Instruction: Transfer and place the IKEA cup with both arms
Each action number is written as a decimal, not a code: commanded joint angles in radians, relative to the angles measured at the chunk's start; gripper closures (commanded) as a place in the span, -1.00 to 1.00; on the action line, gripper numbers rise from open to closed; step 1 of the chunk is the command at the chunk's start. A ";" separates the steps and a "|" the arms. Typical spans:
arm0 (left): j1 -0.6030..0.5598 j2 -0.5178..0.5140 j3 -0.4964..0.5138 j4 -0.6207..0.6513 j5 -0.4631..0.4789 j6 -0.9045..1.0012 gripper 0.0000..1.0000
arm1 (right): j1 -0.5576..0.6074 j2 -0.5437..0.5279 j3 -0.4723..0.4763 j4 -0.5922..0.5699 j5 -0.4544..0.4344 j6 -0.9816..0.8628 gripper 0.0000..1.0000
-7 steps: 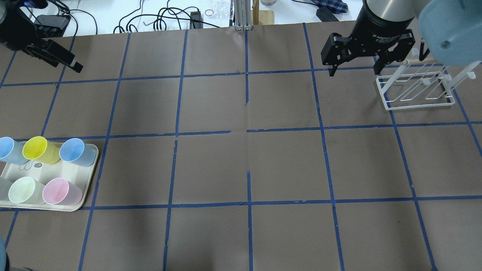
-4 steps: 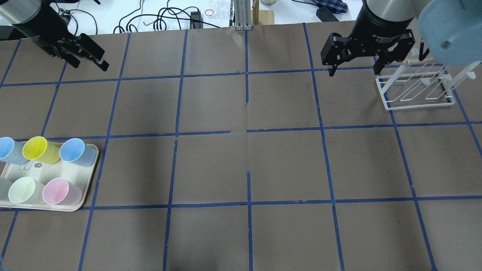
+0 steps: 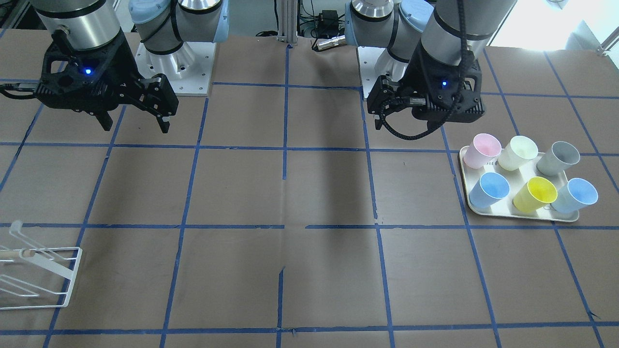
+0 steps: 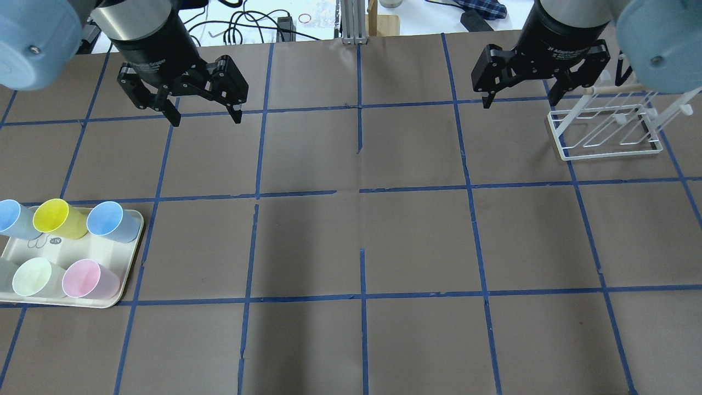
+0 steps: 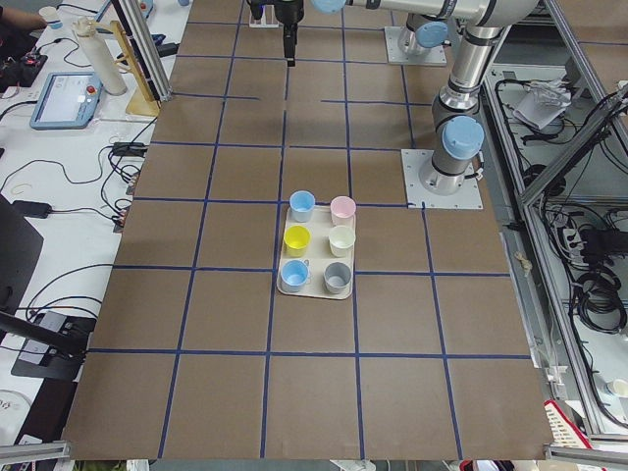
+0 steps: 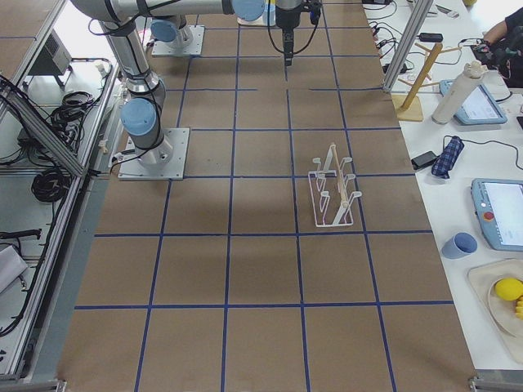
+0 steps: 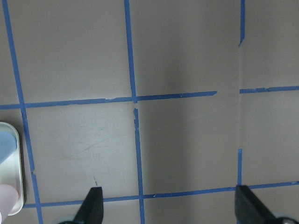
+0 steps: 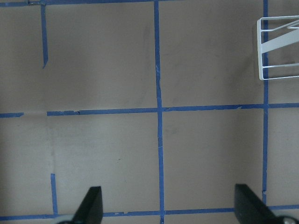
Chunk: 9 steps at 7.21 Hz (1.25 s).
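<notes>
The left arm point(image 4: 134, 11) held its jaws wide and empty above the desk point(image 4: 417, 241), and the jaws of the right arm point(image 4: 570, 10) gaped just as wide. The IKEA cup point(image 4: 12, 217) stood upright on the tray point(image 4: 129, 262) beside the yellow cup point(image 4: 55, 218), well apart from the left jaws, to their left and nearer the robot.

Surface point(image 4: 417, 241): brown covering, marked into squares with blue tape.

Cream tray point(image 4: 88, 249) at the overhead view's left edge, flat on the surface. On it, all upright and mouth up: yellow cup point(image 4: 55, 218), deeper blue cup point(image 4: 109, 221), pale green cup point(image 4: 34, 277), pink cup point(image 4: 86, 278), grey cup point(image 3: 558, 157).

White wire rack point(image 4: 603, 130) stands at the opposite end, well apart from the tray.

Black cables point(image 4: 241, 24) lie on the white bench beyond the far edge.
</notes>
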State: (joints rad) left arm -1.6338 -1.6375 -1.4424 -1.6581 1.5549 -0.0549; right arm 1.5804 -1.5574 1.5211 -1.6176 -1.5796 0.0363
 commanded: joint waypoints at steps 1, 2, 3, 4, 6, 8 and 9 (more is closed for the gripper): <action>0.020 0.001 -0.006 0.009 0.030 0.004 -1.00 | -0.017 0.000 -0.016 0.011 0.001 -0.001 -1.00; 0.061 0.025 -0.007 -0.008 0.028 0.012 -1.00 | -0.017 0.000 -0.016 0.021 0.001 -0.003 -1.00; 0.060 0.066 0.008 -0.102 0.016 -0.005 -1.00 | -0.017 -0.001 -0.018 0.024 0.001 -0.003 -1.00; 0.089 0.068 0.004 -0.103 0.025 0.016 -1.00 | -0.017 0.000 -0.016 0.024 0.001 -0.003 -1.00; 0.086 0.067 -0.010 -0.031 0.011 0.015 -1.00 | -0.017 -0.001 -0.016 0.025 0.001 -0.003 -1.00; 0.074 0.074 -0.007 -0.031 0.017 0.021 -1.00 | -0.016 -0.001 -0.015 0.024 0.001 -0.003 -1.00; 0.072 0.062 0.003 -0.032 0.019 0.021 -1.00 | -0.010 -0.001 -0.015 0.024 0.001 -0.003 -1.00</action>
State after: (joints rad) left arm -1.5571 -1.5689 -1.4438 -1.6902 1.5724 -0.0341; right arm 1.5661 -1.5585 1.5062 -1.5937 -1.5784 0.0338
